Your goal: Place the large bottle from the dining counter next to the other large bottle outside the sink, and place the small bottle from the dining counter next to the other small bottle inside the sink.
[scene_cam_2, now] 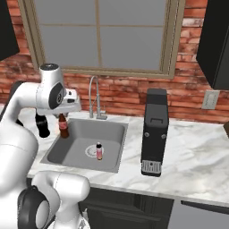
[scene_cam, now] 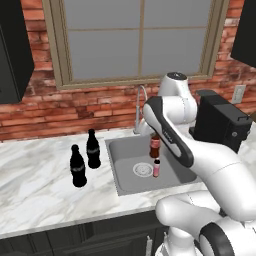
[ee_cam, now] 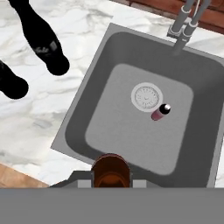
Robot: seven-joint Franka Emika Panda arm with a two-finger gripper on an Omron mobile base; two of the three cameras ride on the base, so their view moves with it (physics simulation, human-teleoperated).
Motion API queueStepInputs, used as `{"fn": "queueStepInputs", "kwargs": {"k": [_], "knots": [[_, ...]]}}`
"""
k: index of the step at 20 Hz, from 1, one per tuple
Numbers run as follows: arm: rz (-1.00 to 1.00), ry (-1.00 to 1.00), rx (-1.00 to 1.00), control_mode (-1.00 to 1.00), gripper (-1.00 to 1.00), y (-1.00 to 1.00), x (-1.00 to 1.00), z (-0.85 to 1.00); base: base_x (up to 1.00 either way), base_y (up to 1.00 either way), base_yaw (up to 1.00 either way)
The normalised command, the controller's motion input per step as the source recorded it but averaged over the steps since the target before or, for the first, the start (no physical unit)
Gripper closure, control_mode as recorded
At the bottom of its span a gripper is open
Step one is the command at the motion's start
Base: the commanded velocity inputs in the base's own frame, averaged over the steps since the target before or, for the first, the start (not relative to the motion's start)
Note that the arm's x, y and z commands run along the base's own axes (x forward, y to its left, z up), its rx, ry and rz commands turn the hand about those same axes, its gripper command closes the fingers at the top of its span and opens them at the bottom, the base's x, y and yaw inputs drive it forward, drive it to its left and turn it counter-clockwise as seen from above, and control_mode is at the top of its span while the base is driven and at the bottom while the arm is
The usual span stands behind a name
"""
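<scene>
Brown and red, the small bottle hangs over the sink, with the jaws clenched on its neck. Under it a pink bottle stands just beside the drain. Two tall black bottles stand near each other on the marble desk beside the sink. A black coffee machine stands on the other side.

Small brown bottle, red label, upright at frame centre above sink; pink bottle standing by drain.
</scene>
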Motion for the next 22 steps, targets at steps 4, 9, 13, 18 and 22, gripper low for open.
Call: {"fn": "queueStepInputs", "kwargs": {"k": [4, 9, 13, 18, 22], "knots": [[0.00, 0.00, 0.04, -1.00, 1.00, 0.05, 0.41, -0.34, 0.00, 0.00, 0.00], [0.00, 0.00, 0.01, -1.00, 1.00, 0.09, 0.34, -0.26, 0.00, 0.00, 0.00], [0.00, -0.01, -0.02, -1.00, 1.00, 0.14, 0.23, -0.25, 0.00, 0.00, 0.00], [0.00, 0.00, -0.05, -1.00, 1.00, 0.14, 0.21, -0.25, 0.00, 0.00, 0.00], [0.00, 0.00, -0.03, -1.00, 1.00, 0.06, 0.14, -0.25, 0.00, 0.00, 0.00]]}}
